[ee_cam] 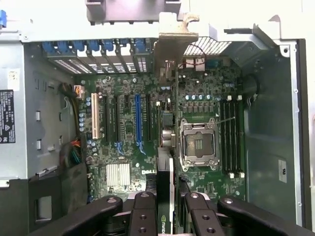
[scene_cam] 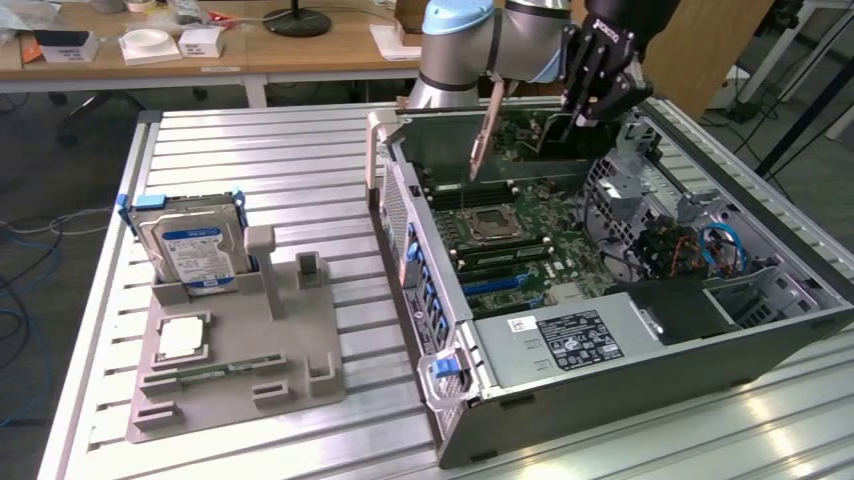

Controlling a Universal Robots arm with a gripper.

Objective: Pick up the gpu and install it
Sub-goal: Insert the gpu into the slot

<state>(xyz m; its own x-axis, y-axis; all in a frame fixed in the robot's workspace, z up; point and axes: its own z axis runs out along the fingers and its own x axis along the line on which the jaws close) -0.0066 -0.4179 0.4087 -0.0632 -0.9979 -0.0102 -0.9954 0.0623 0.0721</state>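
1. Gpu point(ee_cam: 165, 196) clamped edge-on by both faces in the half-closed hand point(ee_cam: 170, 216), hanging clear above the motherboard point(scene_cam: 521, 240), inside the open case point(scene_cam: 787, 320) by the worktop's point(scene_cam: 267, 150) edge on the exterior view's right.
2. Bracket point(ee_cam: 172, 46) aimed at the case's rear slot wall: right way round.
3. Seemingly sitting nearer the CPU socket point(ee_cam: 199, 145) than the blue slot point(ee_cam: 138, 118), so line up before descending.
4. Then straight down, card upright, no twist, even pressure.
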